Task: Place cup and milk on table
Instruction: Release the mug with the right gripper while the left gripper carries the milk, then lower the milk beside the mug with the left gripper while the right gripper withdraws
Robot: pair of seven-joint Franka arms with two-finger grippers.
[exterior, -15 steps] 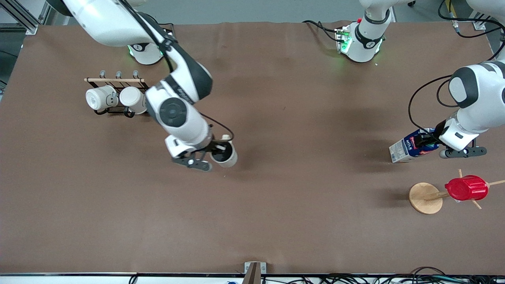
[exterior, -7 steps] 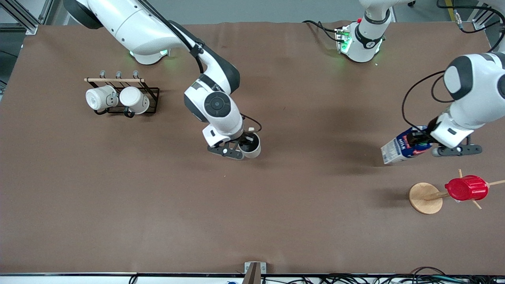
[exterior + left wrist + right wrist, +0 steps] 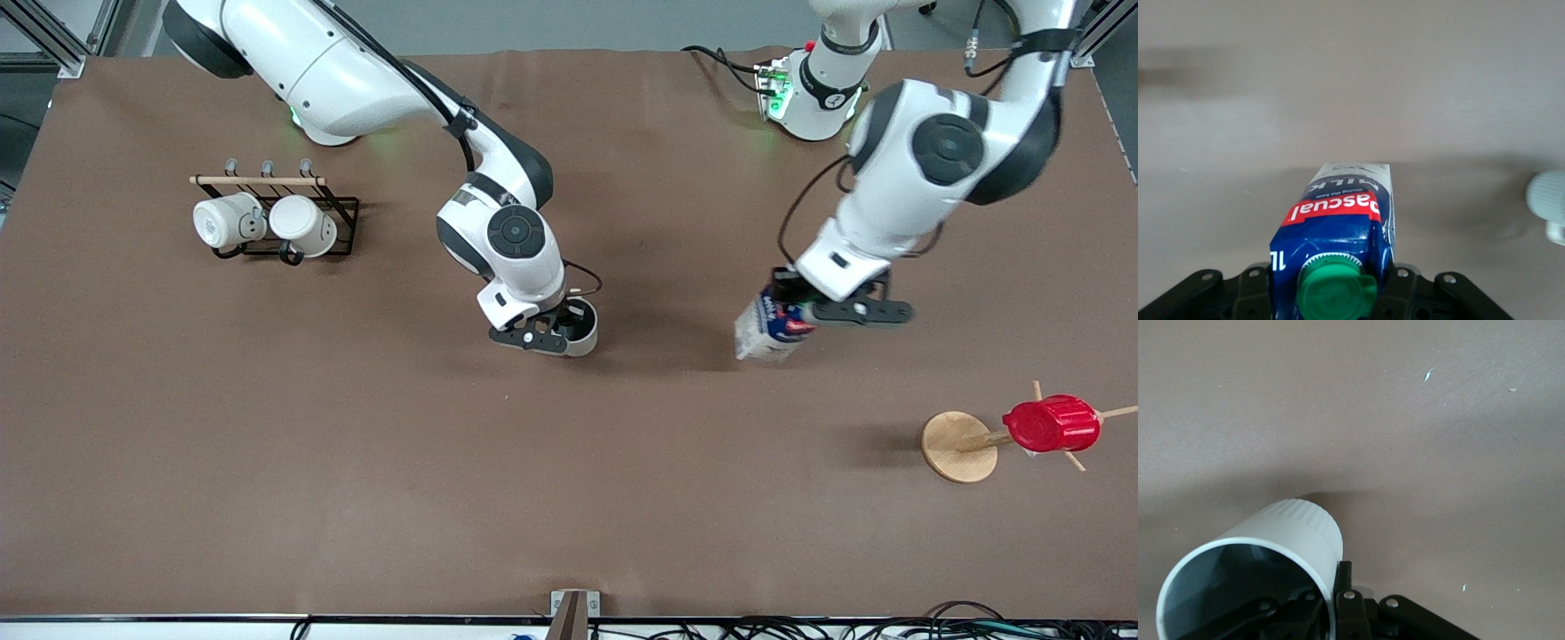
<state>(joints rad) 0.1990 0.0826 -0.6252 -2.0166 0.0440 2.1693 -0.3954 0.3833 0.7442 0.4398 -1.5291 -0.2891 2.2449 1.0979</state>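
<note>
Cup [image 3: 580, 327] and milk [image 3: 766, 327] in grippers

Three mugs [image 3: 302, 226] (one gripped), one carton [image 3: 766, 327], one red cup [image 3: 1051, 424].

Right gripper [image 3: 558, 331] over table middle, jaws clamped; left gripper [image 3: 794, 313] alongside, jaws clamped.

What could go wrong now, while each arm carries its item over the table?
1. The milk hangs about upright in the left tool, gripped near its green cap. If released above the table, it may tip over.
2. The right tool pinches the cup only at its rim wall, so the cup could slip or twist when it meets the table.
3. Both items are over the middle of the table, so the arms might crowd each other.
</note>
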